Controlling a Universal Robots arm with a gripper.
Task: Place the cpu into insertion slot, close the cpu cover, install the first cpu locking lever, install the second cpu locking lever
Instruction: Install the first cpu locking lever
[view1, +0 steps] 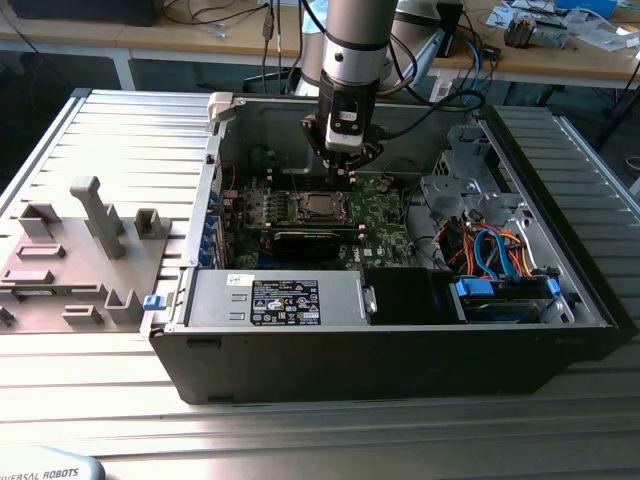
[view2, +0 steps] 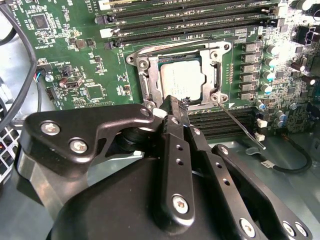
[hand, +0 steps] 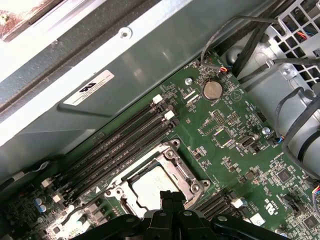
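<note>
The cpu (view2: 182, 77) (hand: 149, 187) lies flat in the insertion slot (view1: 322, 207) on the green board, its silver-grey top showing. The cpu cover (view2: 150, 80) (hand: 182, 172) lies down around it as a silvery frame. A thin wire lever (view2: 240, 126) sticks out slantwise from one corner of the socket, away from the board. My gripper (view2: 172, 102) (hand: 170, 196) (view1: 348, 170) hovers just over the socket's edge, away from that corner. Its black fingers are shut together with nothing between them.
Long dark memory slots (view2: 190, 20) (hand: 125, 140) run beside the socket. A black expansion card (view1: 310, 238), the power supply (view1: 285, 300) and a drive cage (view1: 470, 190) with blue and orange cables (view1: 495, 250) crowd the case. Grey fixtures (view1: 95, 215) stand on the exterior view's left.
</note>
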